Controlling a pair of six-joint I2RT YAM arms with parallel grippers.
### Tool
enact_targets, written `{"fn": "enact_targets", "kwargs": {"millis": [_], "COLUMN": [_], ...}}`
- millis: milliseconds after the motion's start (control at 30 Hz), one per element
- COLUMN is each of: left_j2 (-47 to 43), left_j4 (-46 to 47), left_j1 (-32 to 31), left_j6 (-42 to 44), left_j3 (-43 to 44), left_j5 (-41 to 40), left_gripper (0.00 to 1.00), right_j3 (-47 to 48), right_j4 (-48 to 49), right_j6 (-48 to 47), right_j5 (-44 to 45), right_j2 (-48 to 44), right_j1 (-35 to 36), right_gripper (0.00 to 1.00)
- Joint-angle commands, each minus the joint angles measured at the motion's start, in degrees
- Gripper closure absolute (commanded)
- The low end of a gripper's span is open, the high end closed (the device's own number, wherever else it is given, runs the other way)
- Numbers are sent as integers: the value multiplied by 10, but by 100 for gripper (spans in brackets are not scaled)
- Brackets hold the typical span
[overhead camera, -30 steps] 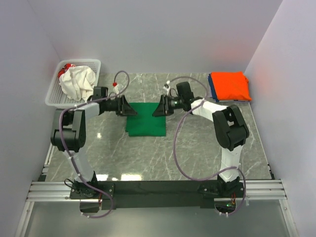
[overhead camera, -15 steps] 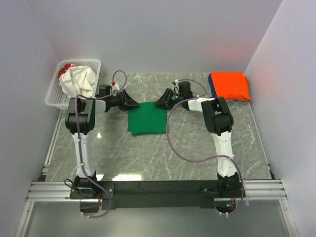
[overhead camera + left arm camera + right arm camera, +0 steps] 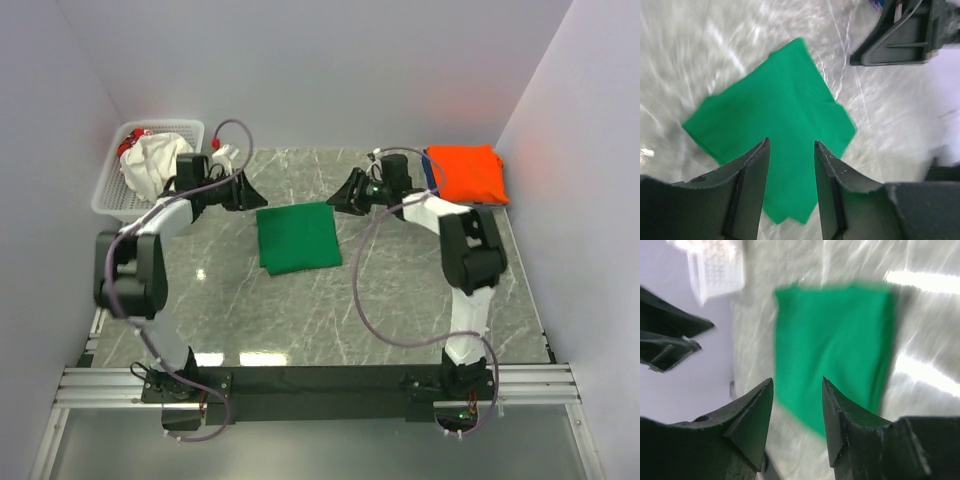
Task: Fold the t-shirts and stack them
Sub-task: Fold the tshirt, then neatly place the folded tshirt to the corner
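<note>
As the left end effector (image 3: 243, 192) and right end effector (image 3: 348, 192) hover spread and empty, the folded green t-shirt (image 3: 298, 238) lies on the counter (image 3: 400, 300) between them, equally near each; the orange t-shirt (image 3: 465, 172) sits behind the right.

Pretty clearly a robotics lab test cell, not anyone's home. Plain pale walls (image 3: 320, 70) box in three sides. The marble-look tabletop (image 3: 420, 310) ends at an aluminium rail frame (image 3: 530, 383) along the bottom of the frame, where the left arm (image 3: 128, 275) and right arm (image 3: 470, 252) are bolted, with cables (image 3: 357, 300) looping loose.
</note>
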Motion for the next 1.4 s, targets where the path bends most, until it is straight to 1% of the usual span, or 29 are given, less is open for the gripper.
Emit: {"fn": "enact_targets", "kwargs": {"millis": [0,33,67,133,167,200,233,267,300,333,367,400,467,500,600,700,867,933,1000,1067,1100,1133,1200,1233,1333,1367], "left_j2": [-100,-114,-135,-150,-160,-165,-169,-170,-170,-166,-154,-145,-111,-99,-49,-10,43,51,62,68,70,69,59,52,22,9], "left_j4": [-184,-198,-211,-245,-245,-243,-229,-219,-207,-180,-168,-153,-114,-100,-66,-41,-21,-11,-7,-10,-15,-19,-20,-21,-27,-31], "left_j1": [-68,-83,-97,-137,-153,-186,-205,-224,-265,-286,-306,-341,-370,-395,-425,-439,-442,-441,-442,-442,-442,-442,-437,-434,-421,-415], "left_j6": [275,341,369,440,454,463,473,476,478,481,481,484,492,495,514,521,524,527,528,529,524,523,511,508,483,477], "left_j3": [11,2,-15,-33,-38,-43,-45,-47,-48,-49,-48,-48,-47,-46,-37,-24,-2,-2,-4,-4,-3,-2,-3,-6,-2,-1], "left_j5": [-101,-137,-148,-172,-183,-194,-202,-223,-236,-250,-265,-293,-323,-351,-382,-393,-417,-422,-428,-426,-424,-419,-405,-394,-350,-335], "left_gripper": [53,53,53,53,53,53,53,53,53,53,53,53,52,52,51,50,49,51,53,62,67,79,88,94,99,99], "right_j3": [-97,-120,-158,-185,-199,-207,-212,-219,-222,-228,-231,-234,-235,-236,-245,-258,-259,-258,-258,-265,-269,-280,-289,-291,-286,-282], "right_j4": [4,5,5,-21,-29,-36,-44,-46,-48,-44,-40,-39,-35,-36,-22,-10,-9,-11,-15,-7,11,21,53,59,73,74], "right_j6": [-22,-24,-35,-71,-84,-93,-103,-104,-102,-91,-82,-74,-55,-52,-33,-10,3,5,6,11,17,31,48,60,85,91], "right_j5": [-2,-2,5,15,24,35,37,36,30,27,22,20,8,7,4,8,8,6,7,6,4,3,-1,3,15,15], "right_j2": [-127,-163,-181,-220,-229,-235,-240,-238,-236,-229,-224,-220,-206,-203,-197,-195,-183,-178,-170,-167,-164,-162,-154,-151,-139,-136], "right_j1": [-9,-11,-17,-21,-24,-26,-31,-36,-50,-57,-65,-73,-95,-100,-115,-118,-118,-117,-118,-119,-118,-118,-117,-113,-98,-94], "right_gripper": [49,49,48,48,48,48,48,48,48,48,48,48,48,48,47,45,43,38,35,33,32,32,30,29,28,28]}}
